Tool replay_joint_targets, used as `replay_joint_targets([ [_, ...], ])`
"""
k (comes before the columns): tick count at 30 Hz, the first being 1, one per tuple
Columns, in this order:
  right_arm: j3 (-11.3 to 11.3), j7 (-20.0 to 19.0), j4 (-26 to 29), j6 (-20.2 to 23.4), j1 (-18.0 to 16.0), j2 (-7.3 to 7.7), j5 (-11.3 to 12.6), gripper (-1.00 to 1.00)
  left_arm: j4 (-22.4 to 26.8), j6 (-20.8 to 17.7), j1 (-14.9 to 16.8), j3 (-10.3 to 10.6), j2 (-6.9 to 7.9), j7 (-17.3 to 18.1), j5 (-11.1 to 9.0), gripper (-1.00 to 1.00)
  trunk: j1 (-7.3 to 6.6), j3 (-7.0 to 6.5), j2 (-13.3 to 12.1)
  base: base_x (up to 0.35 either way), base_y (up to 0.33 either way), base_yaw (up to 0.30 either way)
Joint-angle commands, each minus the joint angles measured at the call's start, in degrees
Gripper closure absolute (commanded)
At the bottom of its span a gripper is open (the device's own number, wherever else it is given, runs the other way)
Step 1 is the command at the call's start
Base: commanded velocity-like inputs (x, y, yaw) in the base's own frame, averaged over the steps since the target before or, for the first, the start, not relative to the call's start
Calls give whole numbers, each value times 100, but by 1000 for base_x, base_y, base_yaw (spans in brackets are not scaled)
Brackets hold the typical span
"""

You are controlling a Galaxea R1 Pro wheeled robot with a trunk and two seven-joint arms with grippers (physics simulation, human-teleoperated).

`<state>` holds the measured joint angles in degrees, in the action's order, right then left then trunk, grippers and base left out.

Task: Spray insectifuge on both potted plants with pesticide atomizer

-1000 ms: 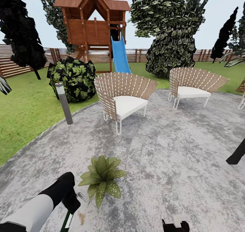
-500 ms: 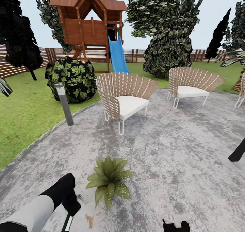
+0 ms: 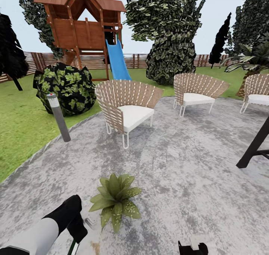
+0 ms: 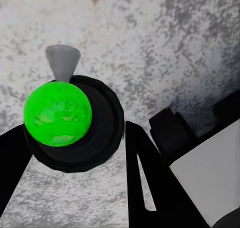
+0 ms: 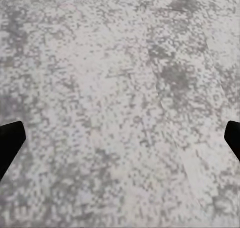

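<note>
One potted plant, a low rosette of pointed green leaves, stands on the grey paved patio of the garden. Just left of it my left gripper is shut on the pesticide atomizer, whose pale nozzle points toward the plant. In the left wrist view the atomizer shows as a bright green ball in a black ring with a grey cone, between my left gripper fingers. My right gripper hangs low over bare paving; the right wrist view shows the right gripper open, holding nothing.
Slatted chairs stand across the patio. A grey bollard lamp marks its left edge by the lawn. A round shrub, a wooden playhouse with a blue slide and the fence lie beyond. A black stand leg is at right.
The whole view has swung right, bringing a third chair into sight at the right edge. Both arms and the potted plant keep their places relative to each other.
</note>
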<state>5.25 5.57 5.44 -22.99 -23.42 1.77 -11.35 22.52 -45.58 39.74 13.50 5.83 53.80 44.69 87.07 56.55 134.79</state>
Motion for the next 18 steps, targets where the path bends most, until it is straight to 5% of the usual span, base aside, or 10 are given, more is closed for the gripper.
replay_joint_targets([
  [1, 46, 16, -8, -21, -5, -1, -61, -100, 15, 4, -1, 12, 5, 35, 59, 100, -1, 5, 2, 51, 293, -8],
  [11, 46, 14, -10, -21, -5, -1, -61, -100, -108, 49, -176, 20, -18, 24, 43, 100, -1, -6, 2, 19, 51, -162],
  [18, 46, 14, -8, -21, -5, -1, -61, -100, 113, 49, -211, 9, -109, 7, 61, 100, -1, -7, 2, 0, 0, -24],
])
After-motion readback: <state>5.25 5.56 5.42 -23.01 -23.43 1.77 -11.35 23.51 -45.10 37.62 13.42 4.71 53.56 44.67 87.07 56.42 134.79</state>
